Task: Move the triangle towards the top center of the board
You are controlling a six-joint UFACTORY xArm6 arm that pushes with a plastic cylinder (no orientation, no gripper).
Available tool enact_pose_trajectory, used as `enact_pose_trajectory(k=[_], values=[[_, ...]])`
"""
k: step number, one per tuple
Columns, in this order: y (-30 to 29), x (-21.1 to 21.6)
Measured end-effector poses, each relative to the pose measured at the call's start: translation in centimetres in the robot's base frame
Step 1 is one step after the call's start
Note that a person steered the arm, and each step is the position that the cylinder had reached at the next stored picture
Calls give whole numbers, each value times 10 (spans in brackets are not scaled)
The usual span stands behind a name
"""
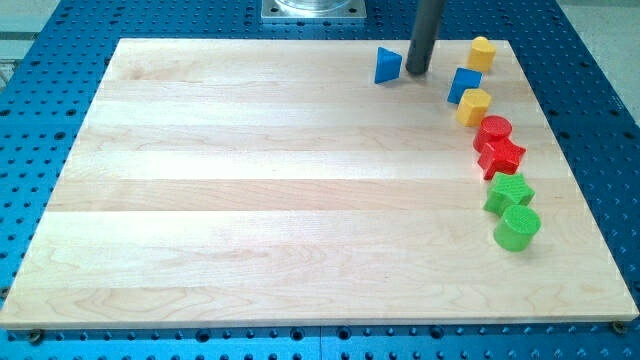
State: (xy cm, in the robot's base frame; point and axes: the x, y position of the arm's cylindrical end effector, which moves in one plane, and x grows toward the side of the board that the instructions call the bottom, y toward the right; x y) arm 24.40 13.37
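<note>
The blue triangle [388,66] stands near the top edge of the wooden board [250,180], a little right of the centre. My tip [416,71] rests on the board just to the triangle's right, close to it or touching it; I cannot tell which. The dark rod rises from there out of the view's top.
A row of blocks runs down the board's right side: a yellow block [482,52], a blue cube [464,84], a yellow block [473,106], a red cylinder [493,131], a red star [501,156], a green block [509,192], a green cylinder [517,226]. A metal base [313,10] sits above the board's top edge.
</note>
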Motion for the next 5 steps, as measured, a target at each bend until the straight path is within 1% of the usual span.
enact_pose_trajectory(k=[1, 2, 3, 4, 5], values=[[-69, 15], [-56, 90], [-76, 119], [-67, 49], [-65, 31]])
